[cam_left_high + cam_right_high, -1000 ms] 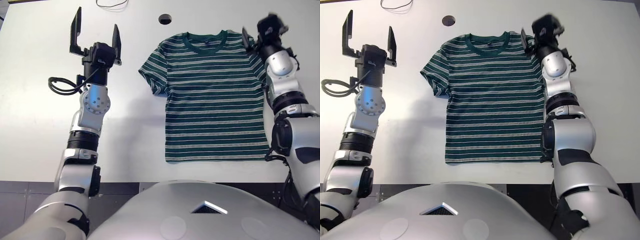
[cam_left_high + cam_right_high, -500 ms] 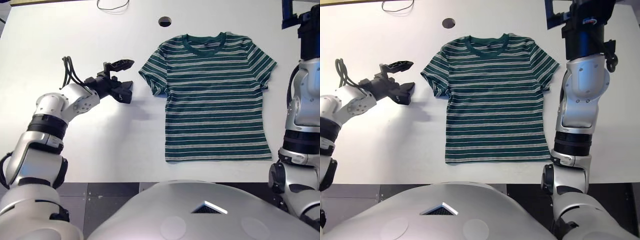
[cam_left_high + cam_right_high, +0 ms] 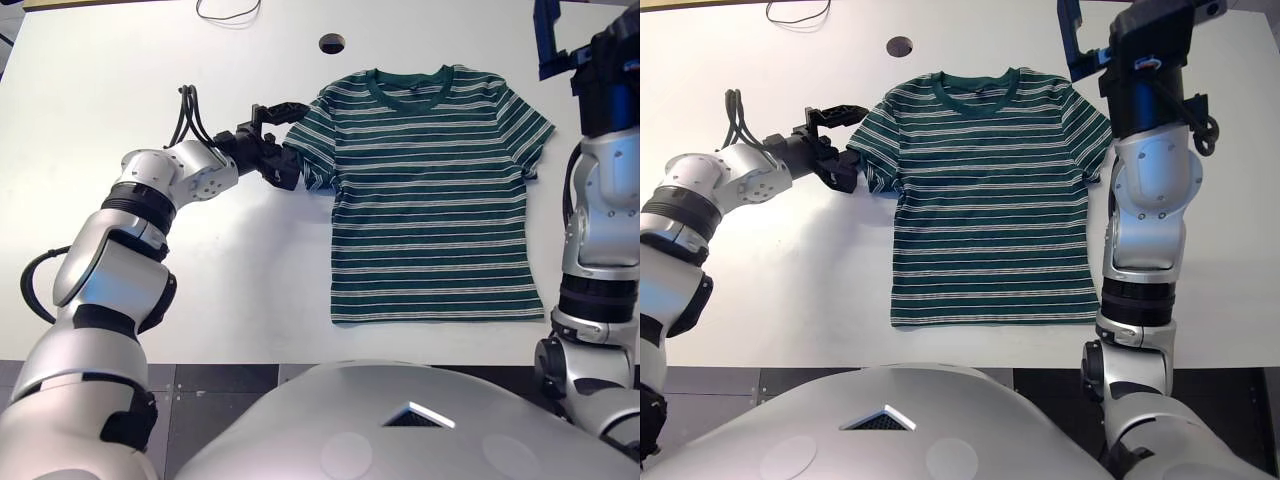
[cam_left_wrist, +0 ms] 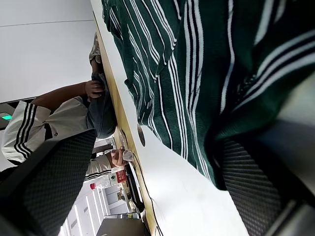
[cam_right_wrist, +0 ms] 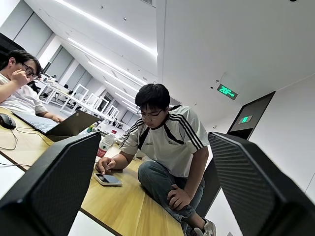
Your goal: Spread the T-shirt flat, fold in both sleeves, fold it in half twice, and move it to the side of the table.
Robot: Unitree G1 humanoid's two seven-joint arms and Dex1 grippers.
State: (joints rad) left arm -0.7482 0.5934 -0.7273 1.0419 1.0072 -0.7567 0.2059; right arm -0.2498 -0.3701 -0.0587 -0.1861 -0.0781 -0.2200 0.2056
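We hold our left hand (image 3: 287, 143) spread at the nine-o'clock sleeve (image 3: 306, 152) of the T-shirt (image 3: 430, 190), ready to pinch and fold it in, right hand (image 5: 155, 140) raised clear, also spread.

The green, white-striped T-shirt (image 3: 430, 190) lies spread flat, sleeves out, collar far.

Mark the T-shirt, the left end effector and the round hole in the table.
T-shirt (image 3: 430, 190), left eye view, middle of the chest.
left end effector (image 3: 296, 142), left eye view, midway between its fingertips, by the sleeve.
table hole (image 3: 331, 43), left eye view, its dark centre.
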